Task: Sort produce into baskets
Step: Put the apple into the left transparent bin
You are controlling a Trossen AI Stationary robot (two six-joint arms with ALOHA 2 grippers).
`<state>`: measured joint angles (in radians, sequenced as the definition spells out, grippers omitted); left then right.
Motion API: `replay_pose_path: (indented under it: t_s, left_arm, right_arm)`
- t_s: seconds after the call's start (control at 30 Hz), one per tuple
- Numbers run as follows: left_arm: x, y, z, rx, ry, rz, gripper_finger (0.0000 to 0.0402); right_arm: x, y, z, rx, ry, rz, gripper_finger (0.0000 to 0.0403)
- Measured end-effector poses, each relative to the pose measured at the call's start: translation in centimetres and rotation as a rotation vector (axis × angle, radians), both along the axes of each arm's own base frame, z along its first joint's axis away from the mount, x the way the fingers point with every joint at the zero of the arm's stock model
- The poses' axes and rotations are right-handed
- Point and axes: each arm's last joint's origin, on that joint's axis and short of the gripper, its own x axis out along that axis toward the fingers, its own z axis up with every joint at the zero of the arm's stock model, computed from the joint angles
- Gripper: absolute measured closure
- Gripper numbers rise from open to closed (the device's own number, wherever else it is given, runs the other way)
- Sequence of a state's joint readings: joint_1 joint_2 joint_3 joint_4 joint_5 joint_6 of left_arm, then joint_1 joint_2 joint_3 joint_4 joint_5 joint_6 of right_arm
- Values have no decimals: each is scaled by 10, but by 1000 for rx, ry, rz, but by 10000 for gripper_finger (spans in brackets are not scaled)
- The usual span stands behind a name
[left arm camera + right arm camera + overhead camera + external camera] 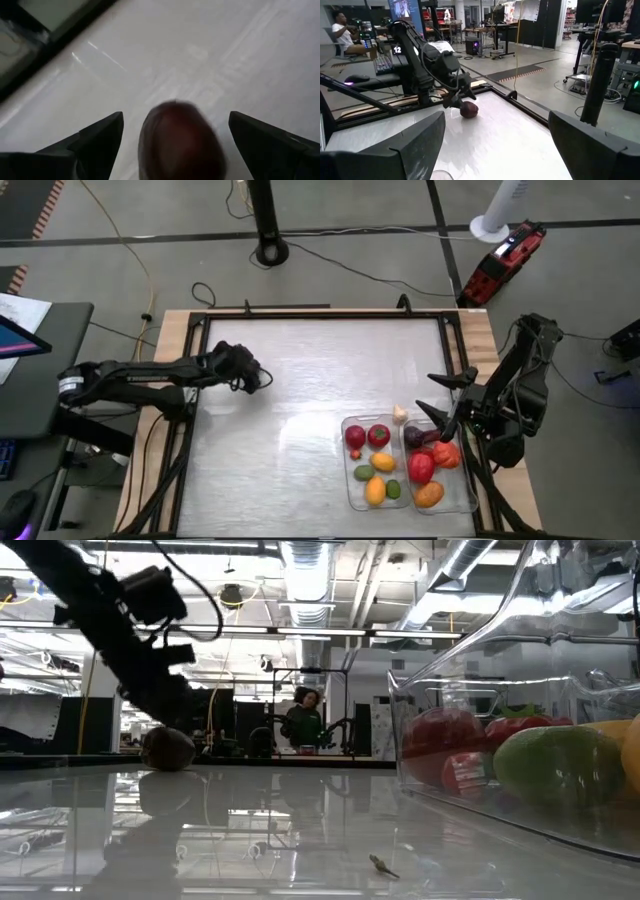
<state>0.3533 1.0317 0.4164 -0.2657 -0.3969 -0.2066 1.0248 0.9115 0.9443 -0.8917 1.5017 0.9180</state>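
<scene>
Left gripper (262,379) opened wide around a dark reddish fruit (468,109) lying on the table (300,430) near its left edge, right gripper (447,420) also spread wide, holding nothing, above the two clear baskets (348,480) of produce (421,467) at the front right corner.

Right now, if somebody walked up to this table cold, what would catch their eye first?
Probably the two clear baskets, side by side at the table's near right, filled with red, orange, yellow and green produce. Next, the lone dark reddish fruit far off on the left side of the table, with the left end effector open around it. The right end effector hangs open above the baskets.
</scene>
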Motion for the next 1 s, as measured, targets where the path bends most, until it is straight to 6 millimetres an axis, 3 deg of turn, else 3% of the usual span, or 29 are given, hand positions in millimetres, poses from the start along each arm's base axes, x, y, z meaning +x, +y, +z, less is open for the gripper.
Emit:
replay_pose_path:
  t_s: [0.3,0.6,0.87,1.0]
  left_arm:
    - [-14,6,-22,-98,-11,10,57]
    - [-15,3,-27,-127,-43,-12,142]
    - [14,-10,-3,-209,-405,-213,137]
    - [35,-28,14,-237,-448,-316,137]
  right_arm:
    - [0,0,0,-3,-2,-2,24]
    - [0,0,0,-5,-5,-5,24]
    - [0,0,0,-9,-8,-10,24]
    - [0,-1,0,-9,-9,-12,24]
